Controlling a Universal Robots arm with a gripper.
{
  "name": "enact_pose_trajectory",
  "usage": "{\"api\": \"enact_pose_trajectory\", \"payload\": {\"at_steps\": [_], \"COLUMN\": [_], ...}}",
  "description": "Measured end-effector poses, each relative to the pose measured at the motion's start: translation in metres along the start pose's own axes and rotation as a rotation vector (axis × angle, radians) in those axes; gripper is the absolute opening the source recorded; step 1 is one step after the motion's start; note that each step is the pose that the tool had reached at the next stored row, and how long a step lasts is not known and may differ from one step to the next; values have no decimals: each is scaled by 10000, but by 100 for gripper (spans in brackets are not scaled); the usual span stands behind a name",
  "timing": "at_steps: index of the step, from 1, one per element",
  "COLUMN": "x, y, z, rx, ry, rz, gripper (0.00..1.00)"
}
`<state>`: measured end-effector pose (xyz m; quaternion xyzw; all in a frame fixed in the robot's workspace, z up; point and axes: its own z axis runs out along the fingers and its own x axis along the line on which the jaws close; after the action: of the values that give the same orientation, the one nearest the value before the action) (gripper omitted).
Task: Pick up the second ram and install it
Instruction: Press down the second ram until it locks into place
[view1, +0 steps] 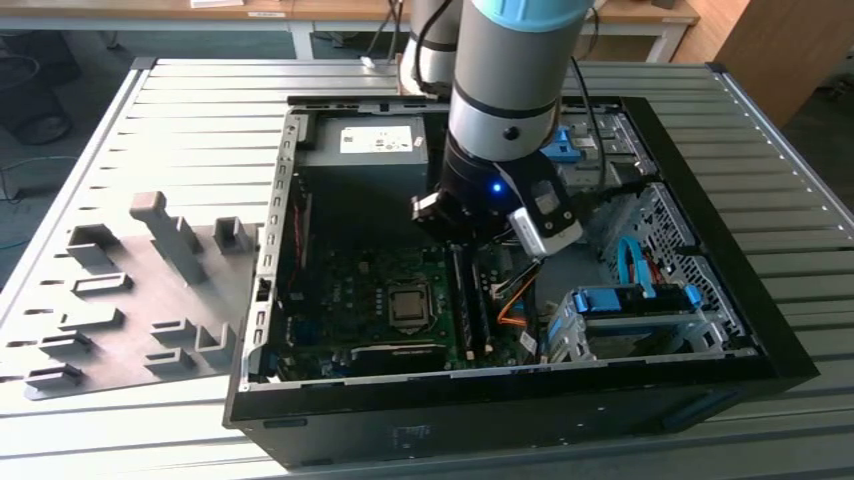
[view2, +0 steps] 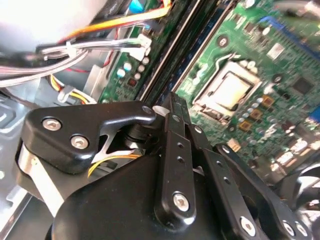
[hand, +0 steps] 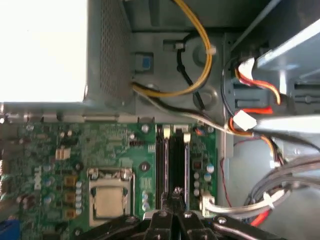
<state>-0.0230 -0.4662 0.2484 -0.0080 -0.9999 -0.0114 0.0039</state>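
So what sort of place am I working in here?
Probably a lab or workshop test cell: an open computer case lies on a ribbed metal table, grey holder blocks sit beside it, and wooden desks stand behind.

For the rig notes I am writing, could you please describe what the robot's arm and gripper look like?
The arm is a thick silver-grey tube with a light blue ring at its upper joint and a black wrist section carrying a small glowing blue light. A white, rounded module is fixed beside the wrist. The gripper is matte black, built of flat linkage bars joined by silver screws, narrowing to slim fingers.
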Motion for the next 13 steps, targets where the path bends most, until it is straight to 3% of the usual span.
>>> {"api": "enact_pose_trajectory", "payload": {"at_steps": [3, 13], "x": [1, 10], "y": [98, 164], "z": [57, 238], "rx": [-2, -1], "ry": [0, 1], "rz": [0, -37], "gripper": [10, 10]}}
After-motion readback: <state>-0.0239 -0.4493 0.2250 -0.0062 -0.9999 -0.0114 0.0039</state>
